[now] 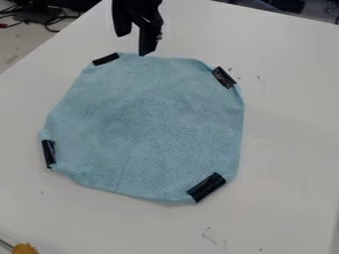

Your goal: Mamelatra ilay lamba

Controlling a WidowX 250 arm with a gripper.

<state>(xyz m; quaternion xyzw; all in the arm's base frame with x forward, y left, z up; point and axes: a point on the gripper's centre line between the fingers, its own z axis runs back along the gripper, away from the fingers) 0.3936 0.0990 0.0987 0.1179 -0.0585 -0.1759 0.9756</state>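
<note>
We see blue cloth nearly flat on white table. Gripper hangs at its far edge, fingers parted, empty. Fabric likely light, limp, hard to damage. We'd pinch corner at black tape: probably stiffer, maybe slicker.

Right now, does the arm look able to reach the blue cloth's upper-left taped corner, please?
Probably yes: the open gripper hangs near the black tape on that corner of the blue cloth, with nothing visible between them.

Black pincer points down; fingers parted;
</note>
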